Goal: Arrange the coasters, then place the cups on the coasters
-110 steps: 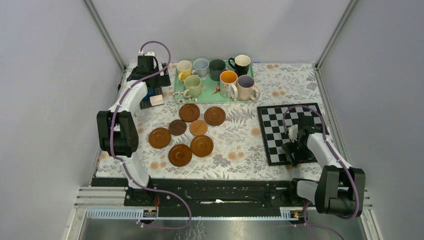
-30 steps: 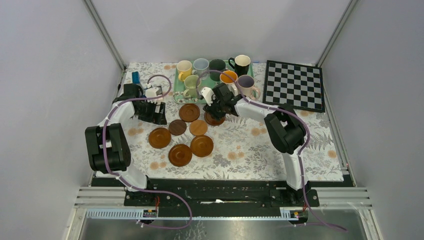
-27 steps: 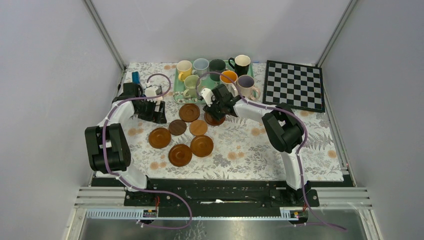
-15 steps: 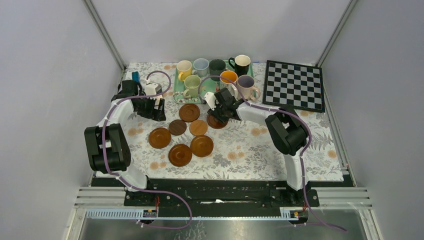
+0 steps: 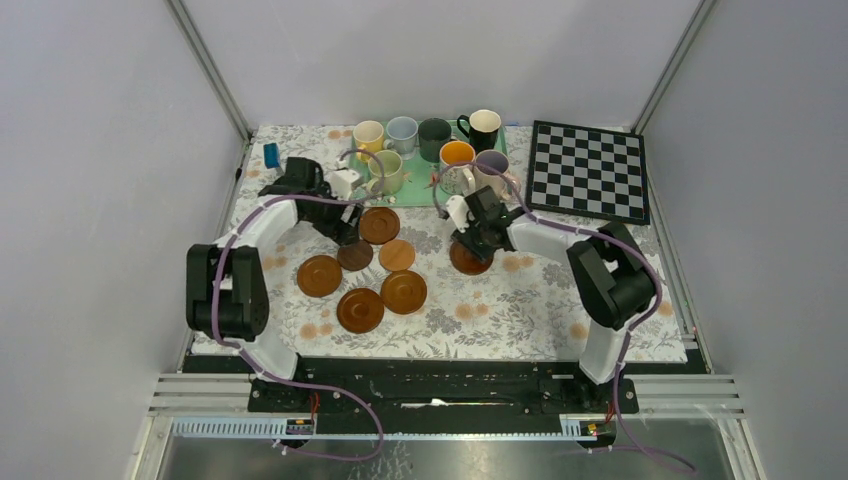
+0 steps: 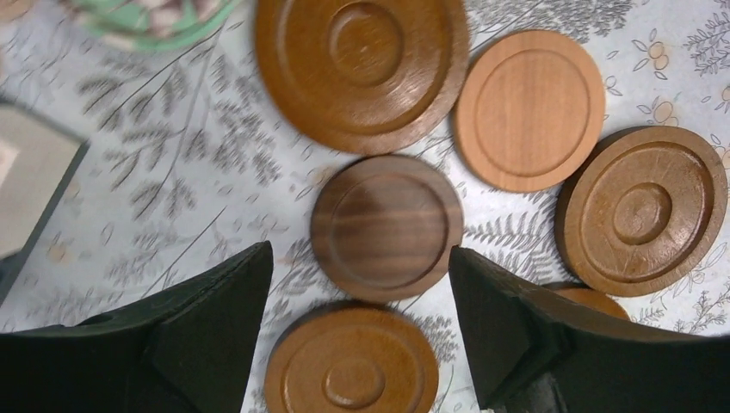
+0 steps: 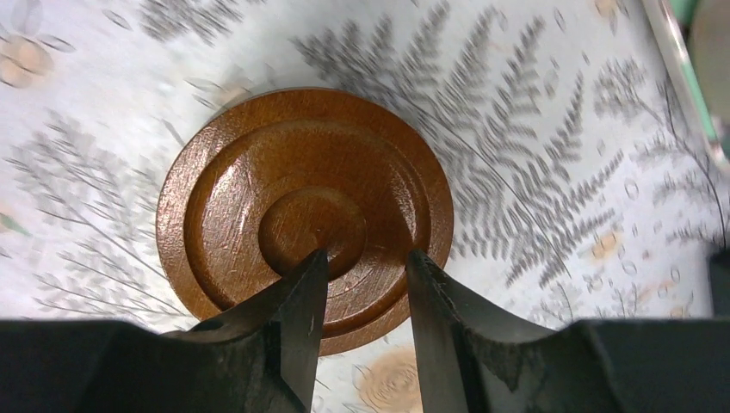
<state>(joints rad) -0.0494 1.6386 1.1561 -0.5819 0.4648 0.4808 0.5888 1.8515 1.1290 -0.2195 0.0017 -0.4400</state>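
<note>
Brown coasters [image 5: 360, 310], fern-print tablecloth [image 5: 500, 300]

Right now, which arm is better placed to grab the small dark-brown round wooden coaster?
Left. Its open left gripper hangs over the dark-brown round wooden coaster, one finger each side. The right gripper is over a reddish-brown round wooden coaster set apart.

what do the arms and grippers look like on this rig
The left arm and right arm match: chunky black joint housings, white links between them, and a purple cable looping along each. The left gripper and right gripper each have two matte black fingers, broad at the base and tapering to blunt tips.
</note>
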